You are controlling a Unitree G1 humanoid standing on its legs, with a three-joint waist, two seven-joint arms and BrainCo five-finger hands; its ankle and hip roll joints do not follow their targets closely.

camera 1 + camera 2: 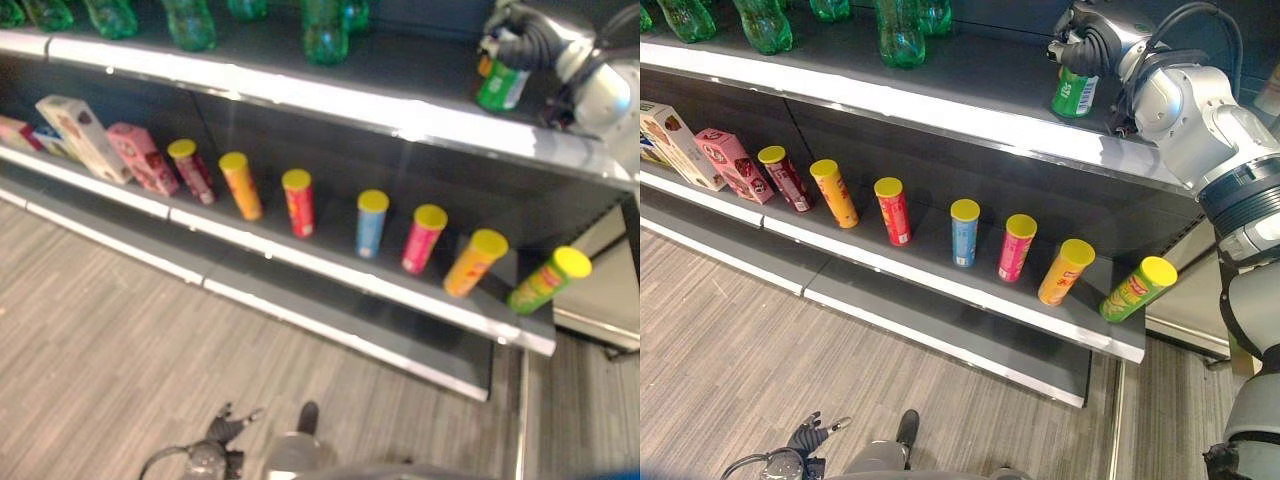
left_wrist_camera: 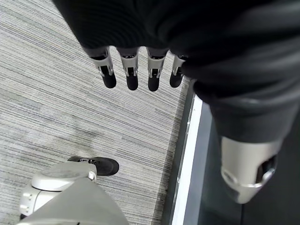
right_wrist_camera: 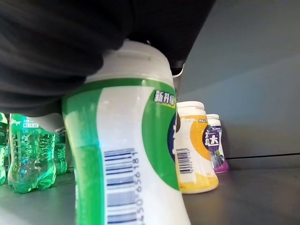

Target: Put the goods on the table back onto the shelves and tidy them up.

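- Floor (image 1: pixel 730 350): grey striped carpet/plank look, runs under and in front of the shelving.
- Shelving: dark grey unit w/ pale front edges. Upper shelf (image 1: pixel 940 110) and lower shelf (image 1: pixel 940 275) both visible; lower one slopes across the head views.
- Upper shelf, left part: row of green bottles (image 1: pixel 902 30), clear green plastic, standing upright.
- Upper shelf, right end: green-and-white tub (image 1: pixel 1075 92), white cap, standing on the shelf surface. This is the task item, already up on the shelf.
- R hand (image 1: pixel 1087 40) is over/around the tub's top; dark cover sits on the cap in the R wrist view. Fingers hidden behind the tub and cover, so can't tell whether clamped or loose.
- Behind that tub, R wrist view: yellow-and-white tub (image 3: pixel 194 150) and, further back, a purple-based tub (image 3: pixel 215 143), all upright, close together, against the back wall.
- Lower shelf: row of tall tubes w/ yellow lids, spaced apart — dark red tube (image 1: pixel 785 178), orange tube (image 1: pixel 834 192), red tube (image 1: pixel 892 210), blue tube (image 1: pixel 964 232), pink tube (image 1: pixel 1017 247), yellow-orange tube (image 1: pixel 1066 271), green tube (image 1: pixel 1138 288). Green one leans most, at the shelf's right end.
- Left of the tubes: pink box (image 1: pixel 732 165) and white box (image 1: pixel 678 145), tilted back.
- Labels: barcode on the green tub; other print too small to make out.
- L hand (image 2: pixel 136 70) hangs low over the floor, fingers straight and apart, holding nothing.
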